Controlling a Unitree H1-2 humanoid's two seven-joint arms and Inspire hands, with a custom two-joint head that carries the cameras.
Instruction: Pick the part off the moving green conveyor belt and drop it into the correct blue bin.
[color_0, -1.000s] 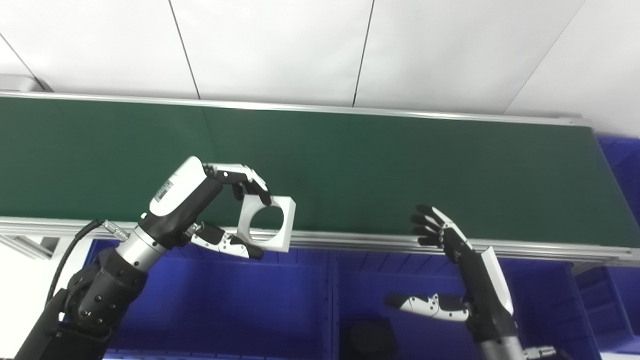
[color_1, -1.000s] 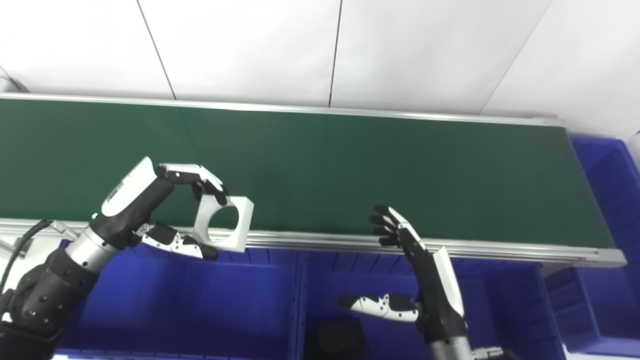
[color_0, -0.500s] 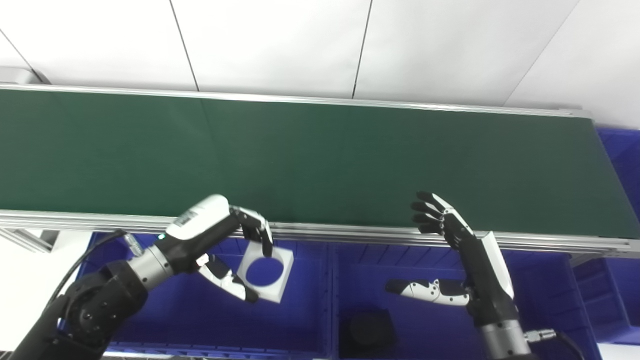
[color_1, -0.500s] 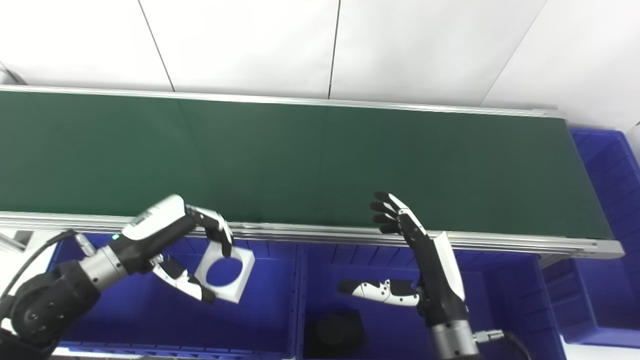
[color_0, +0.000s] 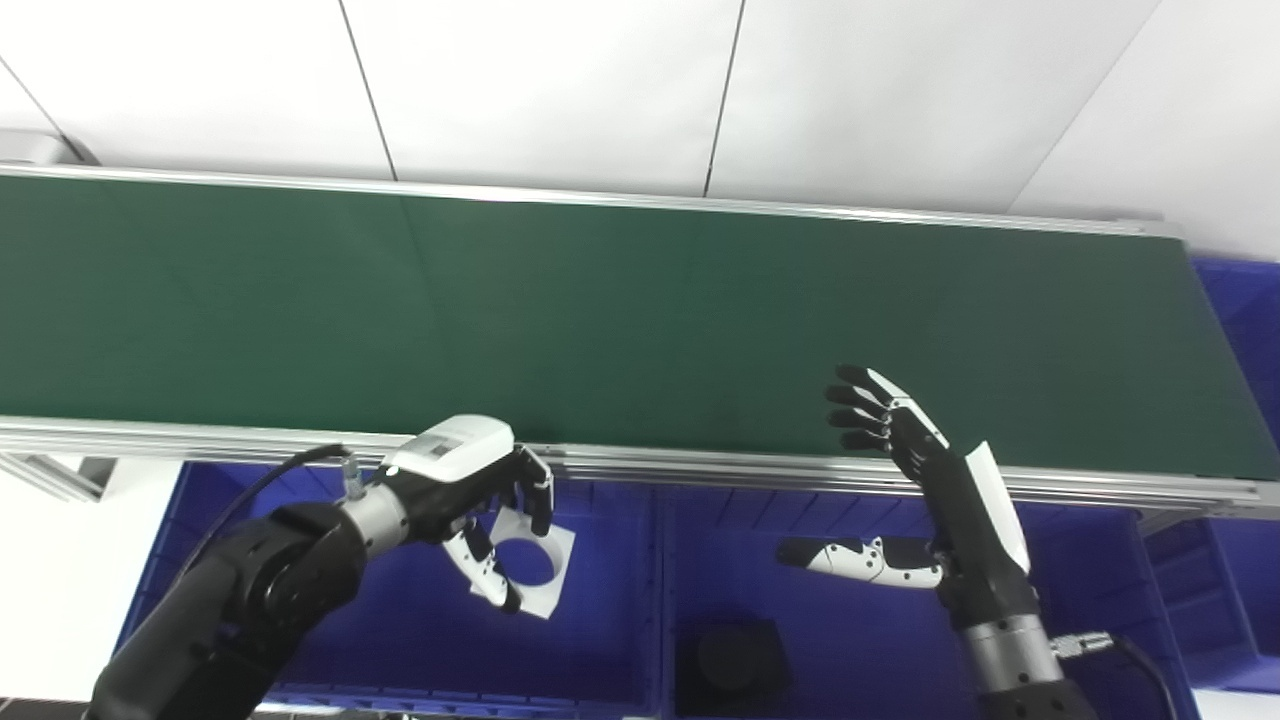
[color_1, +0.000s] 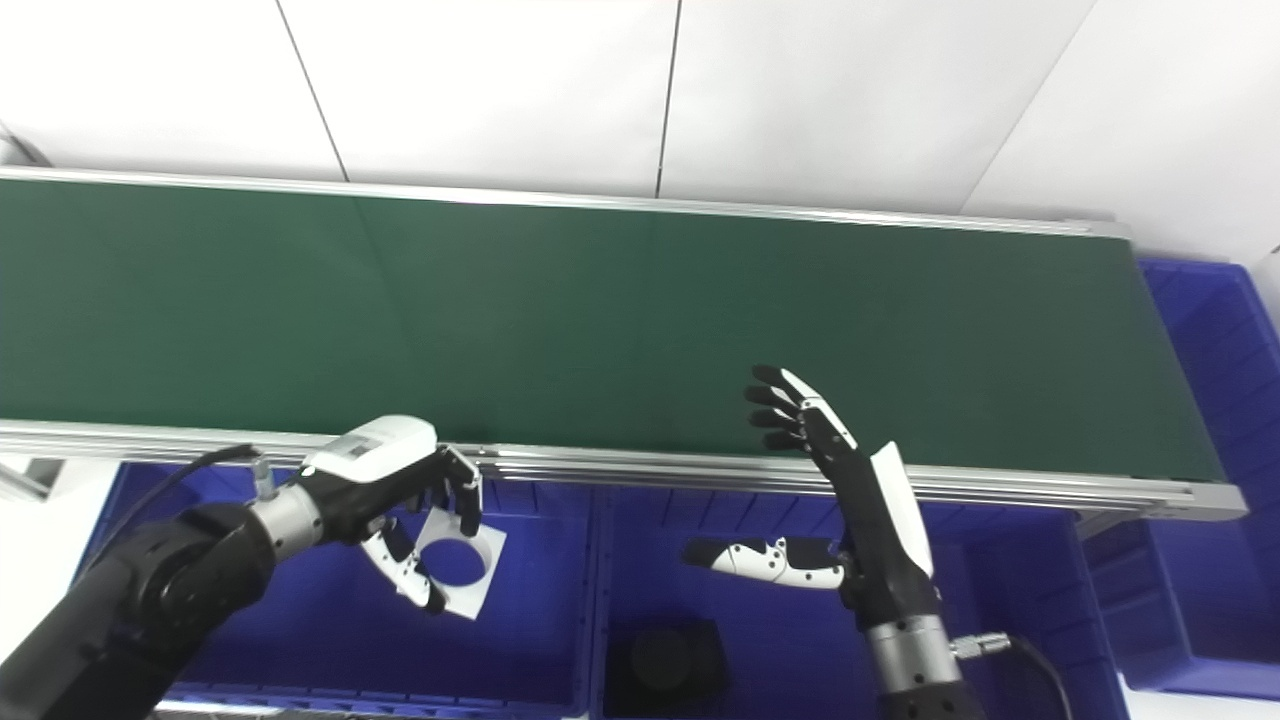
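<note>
Since a second ago, left hand (color_0: 480, 505) carried the part (color_0: 528, 568) off the belt (color_0: 640, 310) and down over the left bin (color_0: 600, 640), fingers clamped on its frame. To do well, I think it should part the fingers only when the part hangs inside the walls. Right hand (color_0: 915, 500) waits, fingers spread, empty. I count one part, two hands, one black piece (color_0: 735, 655) in the next bin.

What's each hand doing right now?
Left hand: shut on the white part, over the left bin.
Right hand: open, holding nothing.
</note>
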